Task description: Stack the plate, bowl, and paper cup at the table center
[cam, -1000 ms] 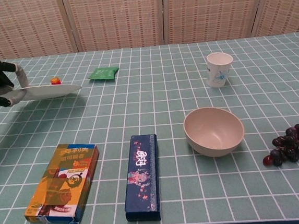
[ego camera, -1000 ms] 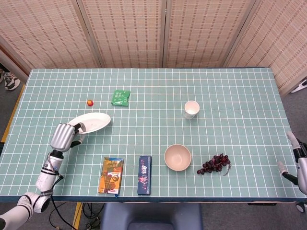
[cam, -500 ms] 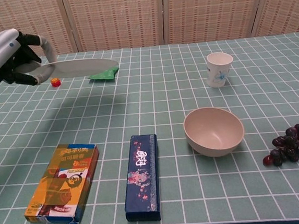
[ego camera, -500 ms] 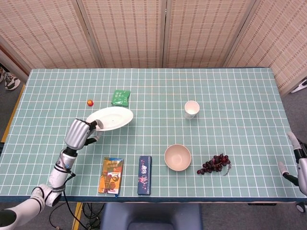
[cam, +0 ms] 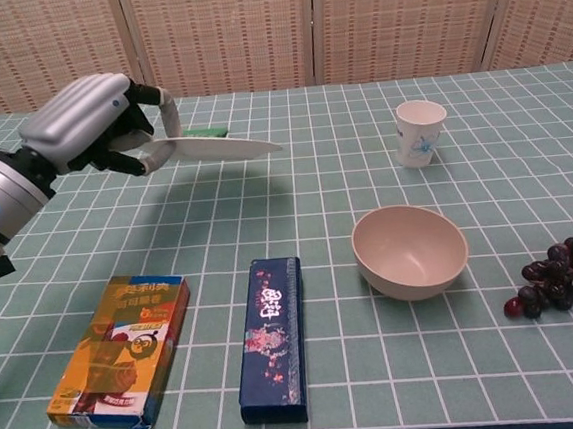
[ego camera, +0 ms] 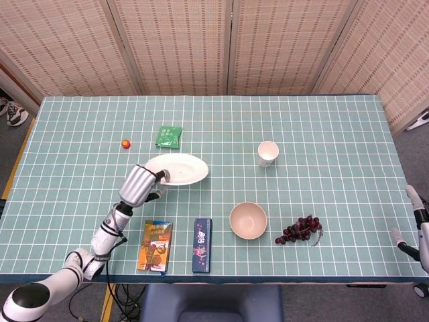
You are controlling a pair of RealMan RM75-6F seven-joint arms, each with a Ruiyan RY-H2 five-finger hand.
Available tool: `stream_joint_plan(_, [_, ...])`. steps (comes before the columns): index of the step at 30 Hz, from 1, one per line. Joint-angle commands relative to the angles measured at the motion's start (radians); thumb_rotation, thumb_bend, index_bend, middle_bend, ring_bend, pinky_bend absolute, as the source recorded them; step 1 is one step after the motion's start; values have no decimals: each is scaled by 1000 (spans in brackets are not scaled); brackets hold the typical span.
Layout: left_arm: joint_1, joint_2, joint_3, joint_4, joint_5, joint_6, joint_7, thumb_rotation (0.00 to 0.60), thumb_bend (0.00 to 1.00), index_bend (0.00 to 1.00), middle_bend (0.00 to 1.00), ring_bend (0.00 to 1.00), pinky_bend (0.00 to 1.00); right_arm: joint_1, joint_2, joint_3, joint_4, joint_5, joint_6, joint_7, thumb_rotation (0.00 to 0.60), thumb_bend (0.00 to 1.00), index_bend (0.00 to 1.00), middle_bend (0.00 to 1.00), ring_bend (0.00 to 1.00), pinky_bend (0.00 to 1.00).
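Note:
My left hand grips the left rim of a white plate and holds it level above the table, left of centre. A beige bowl stands upright near the front, right of centre. Behind it a white paper cup stands upright. My right hand shows only at the far right edge of the head view, off the table, and its fingers are too cut off to judge.
A dark blue box and an orange snack box lie near the front edge. Dark grapes lie right of the bowl. A green packet and a small red object sit behind the plate.
My left hand has carried the plate rightward, from the left side of the table toward its centre, staying raised. The right hand has barely moved.

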Motion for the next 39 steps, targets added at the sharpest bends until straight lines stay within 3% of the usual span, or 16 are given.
stream_joint_plan(1, [-20, -29, 7, 38, 3, -10, 14, 600, 441, 590, 1000, 1000, 1000, -2, 0, 0, 1, 2, 1, 2, 600, 276, 66, 201, 241, 252])
stream_joint_plan(11, [-45, -93, 35, 126, 3, -48, 47, 600, 440, 582, 1000, 1000, 1000, -6, 1, 2, 3, 7, 3, 2, 600, 276, 66, 201, 244, 252])
stream_joint_plan(20, [-35, -74, 73, 78, 7, -83, 100, 600, 419, 510, 1000, 1000, 1000, -13, -1, 4, 1, 19, 6, -4, 600, 276, 69, 206, 253, 252])
stream_joint_plan(28, [-9, 32, 97, -127, -18, -173, 255, 600, 335, 321, 1000, 1000, 1000, -9, -6, 5, -2, 19, 1, -12, 600, 276, 69, 207, 258, 252])
stream_joint_plan(33, [3, 114, 83, -312, -59, -223, 395, 600, 205, 217, 1000, 989, 1000, -7, -8, 7, -4, 18, -1, -16, 600, 276, 69, 207, 262, 252])
stream_joint_plan(39, [20, 205, 54, -525, -136, -276, 572, 600, 119, 122, 974, 956, 1000, -5, -9, 10, -5, 19, -2, -16, 600, 276, 69, 207, 265, 252])
